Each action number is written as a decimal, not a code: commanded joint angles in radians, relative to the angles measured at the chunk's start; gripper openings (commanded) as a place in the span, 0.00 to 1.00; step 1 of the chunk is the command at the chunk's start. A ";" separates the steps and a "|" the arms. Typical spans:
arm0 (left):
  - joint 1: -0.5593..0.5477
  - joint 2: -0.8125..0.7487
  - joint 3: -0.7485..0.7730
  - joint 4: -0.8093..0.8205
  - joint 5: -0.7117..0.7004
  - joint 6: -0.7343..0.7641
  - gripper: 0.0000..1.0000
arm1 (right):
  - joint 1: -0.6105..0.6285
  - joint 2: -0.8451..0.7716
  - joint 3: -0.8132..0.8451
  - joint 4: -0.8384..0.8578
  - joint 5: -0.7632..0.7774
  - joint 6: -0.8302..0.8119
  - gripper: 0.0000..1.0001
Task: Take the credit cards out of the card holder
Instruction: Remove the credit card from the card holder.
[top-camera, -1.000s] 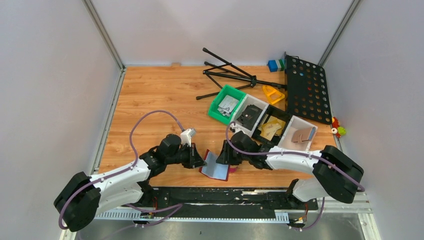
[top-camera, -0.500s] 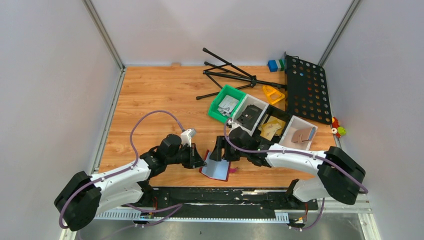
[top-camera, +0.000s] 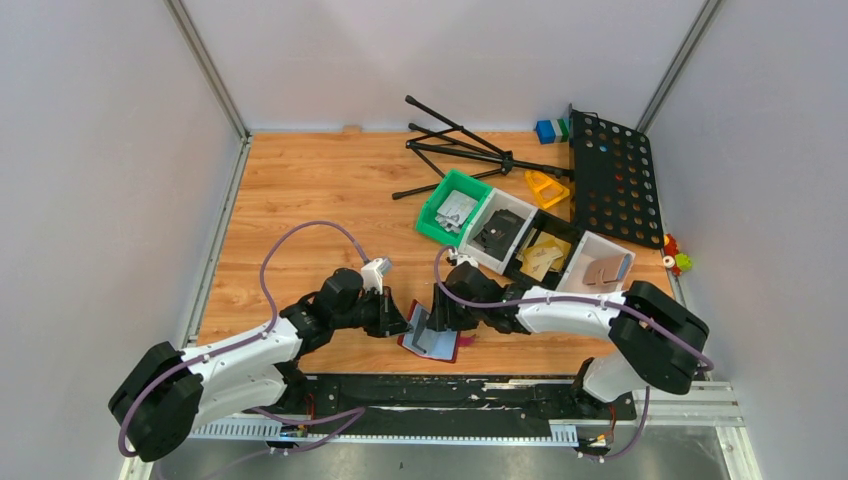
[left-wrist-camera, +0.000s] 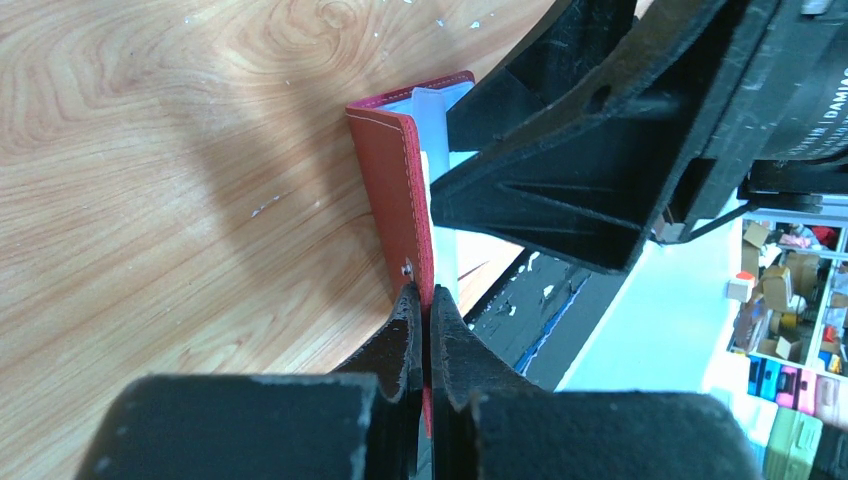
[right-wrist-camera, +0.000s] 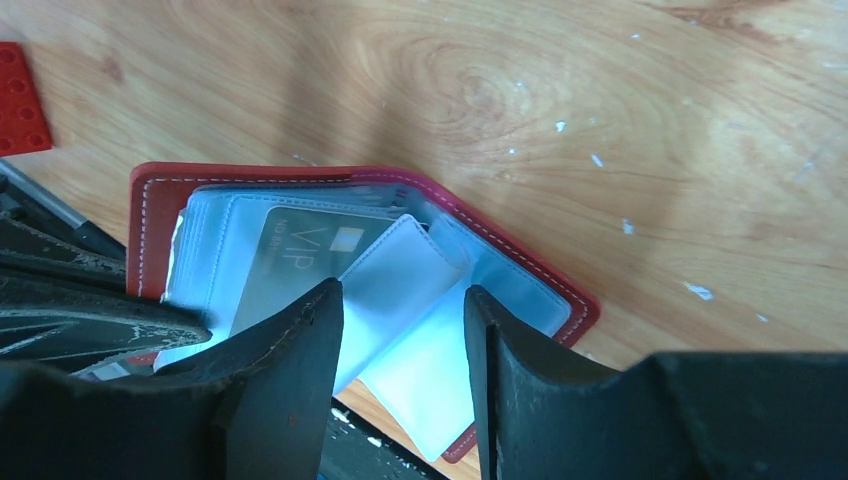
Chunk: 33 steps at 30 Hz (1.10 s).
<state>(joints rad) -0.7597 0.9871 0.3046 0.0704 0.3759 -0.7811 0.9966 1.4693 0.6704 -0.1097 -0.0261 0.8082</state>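
Toward the back right of the wooden table (top-camera: 320, 190) stands a row of small bins: a green bin (top-camera: 437, 222) with pale grey pieces, a white bin (top-camera: 517, 203) with a black part, a black bin (top-camera: 524, 270) with tan pieces, and another white bin (top-camera: 582, 247) with brownish flat pieces. The card holder (top-camera: 432, 340) lies at the near edge of the table between the two arms. It is dark red with pale stitching and is spread open, one flap raised upright. Inside it are clear plastic sleeves (right-wrist-camera: 410, 370), and one of them holds a grey card (right-wrist-camera: 300, 250) marked VIP. The left gripper (left-wrist-camera: 428, 305) is clamped tight on the outer edge of the raised flap, beside a small metal stud. The right gripper (right-wrist-camera: 400, 300) hangs over the open inside with its jaws apart, a loose sleeve leaf between them. Whether the fingers (right-wrist-camera: 290, 350) touch that leaf cannot be told.
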 joint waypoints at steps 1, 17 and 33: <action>-0.007 -0.001 0.041 0.028 0.014 0.014 0.00 | 0.005 -0.037 -0.013 -0.072 0.094 -0.038 0.48; -0.009 0.027 0.048 0.009 0.000 0.024 0.12 | 0.005 -0.236 0.025 -0.308 0.223 -0.138 0.48; -0.010 0.130 0.074 0.024 -0.001 0.048 0.39 | 0.005 -0.322 -0.070 -0.077 -0.016 -0.050 0.35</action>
<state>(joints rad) -0.7647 1.0821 0.3363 0.0639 0.3763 -0.7597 0.9981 1.1084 0.6449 -0.3138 0.0650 0.7105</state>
